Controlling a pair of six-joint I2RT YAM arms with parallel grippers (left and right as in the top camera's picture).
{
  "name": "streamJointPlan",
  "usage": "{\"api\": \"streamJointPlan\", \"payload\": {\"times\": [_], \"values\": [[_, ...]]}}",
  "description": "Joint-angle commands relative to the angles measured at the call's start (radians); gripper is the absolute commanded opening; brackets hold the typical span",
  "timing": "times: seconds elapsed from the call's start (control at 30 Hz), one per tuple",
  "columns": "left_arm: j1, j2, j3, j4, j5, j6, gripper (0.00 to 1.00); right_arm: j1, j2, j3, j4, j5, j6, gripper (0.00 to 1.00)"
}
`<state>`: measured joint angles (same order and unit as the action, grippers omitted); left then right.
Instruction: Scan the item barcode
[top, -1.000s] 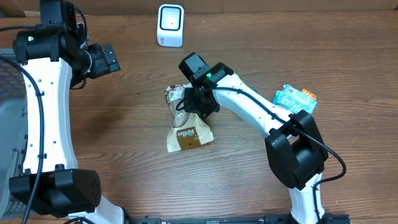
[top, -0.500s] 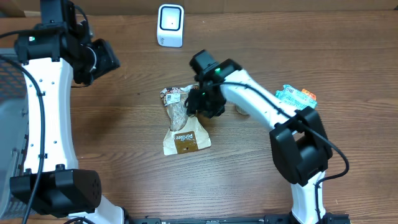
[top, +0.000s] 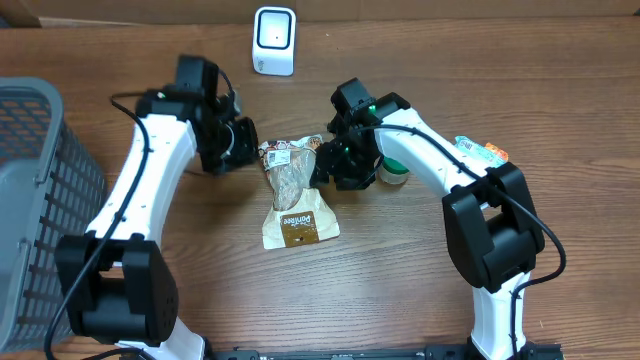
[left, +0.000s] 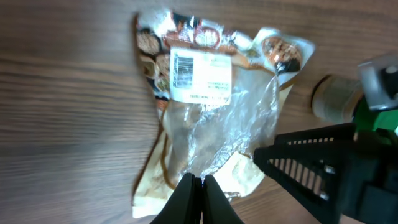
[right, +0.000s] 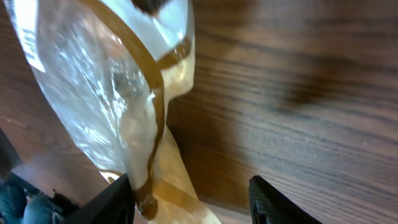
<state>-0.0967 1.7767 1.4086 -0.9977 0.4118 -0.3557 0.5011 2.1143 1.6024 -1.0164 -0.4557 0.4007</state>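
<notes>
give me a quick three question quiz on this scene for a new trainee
1. True or false: the barcode label on the snack bag faces up.
2. Which lies nearer the scanner, the bag or the basket?
3. The left arm has its jaws: A wide apart, B shut, C out of view.
Key: 1 true; 2 the bag; 3 B.

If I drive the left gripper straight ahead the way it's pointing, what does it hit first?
The snack bag. The left gripper, jaws shut, points at the bag's clear lower part, directly ahead. I can't tell from these views whether the tips already touch it.
</notes>
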Motion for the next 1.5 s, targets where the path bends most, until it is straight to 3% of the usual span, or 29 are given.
{"api": "streamJointPlan", "payload": {"times": [0.0,0.4,0.8,1.03,1.2,1.47], "values": [[0.000,-0.010,-0.083,0.044,0.108,0.029,0.04,0.005,0.007,-0.031,0.010,-0.062,-0.046,0.55],[-0.002,-0.004,-0.306,0.275,0.165,0.026,0.04,0.006,0.007,-0.110,0.146,-0.186,-0.062,0.56],[-0.011,0.067,-0.360,0.319,0.165,0.026,0.04,0.063,0.066,-0.111,0.284,-0.156,-0.001,0.55],[-0.016,0.083,-0.360,0.319,0.165,0.026,0.04,0.071,0.111,-0.111,0.297,-0.156,0.000,0.40],[-0.014,0.082,-0.360,0.319,0.164,0.026,0.04,0.066,0.111,-0.111,0.304,-0.156,-0.002,0.18],[0.034,0.049,-0.257,0.235,0.165,0.062,0.04,0.040,0.083,-0.108,0.297,-0.175,-0.021,0.06]]}}
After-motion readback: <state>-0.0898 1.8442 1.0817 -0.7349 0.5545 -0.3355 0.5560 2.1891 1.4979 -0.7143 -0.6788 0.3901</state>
